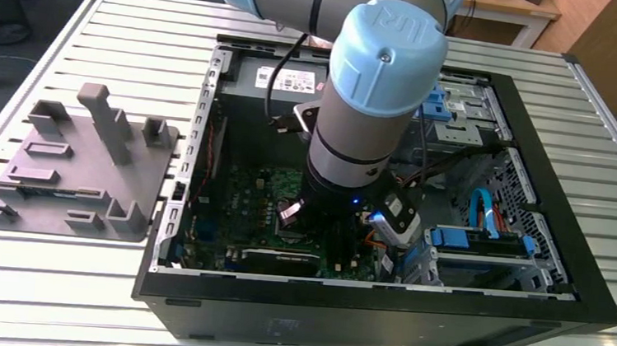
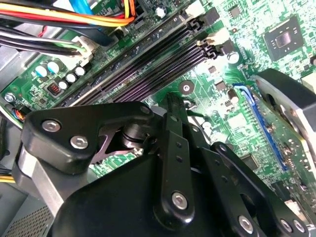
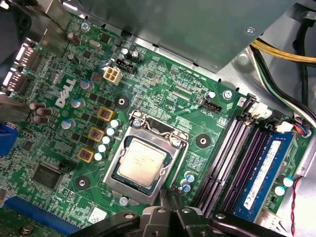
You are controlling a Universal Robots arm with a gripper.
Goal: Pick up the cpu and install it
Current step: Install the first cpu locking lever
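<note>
One cpu [image 3: 142,165] sits in the metal-framed socket [image 3: 170,132] inside the open computer case [image 1: 565,268] on the bench [image 1: 134,10], jaws pressed together just beside it, holding nothing.

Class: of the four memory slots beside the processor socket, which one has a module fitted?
The slot farthest from the cpu: it holds a blue module; the other three are bare black.

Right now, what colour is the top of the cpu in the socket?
Pale silvery-grey metal; the cpu shows best in the first wrist view.
</note>
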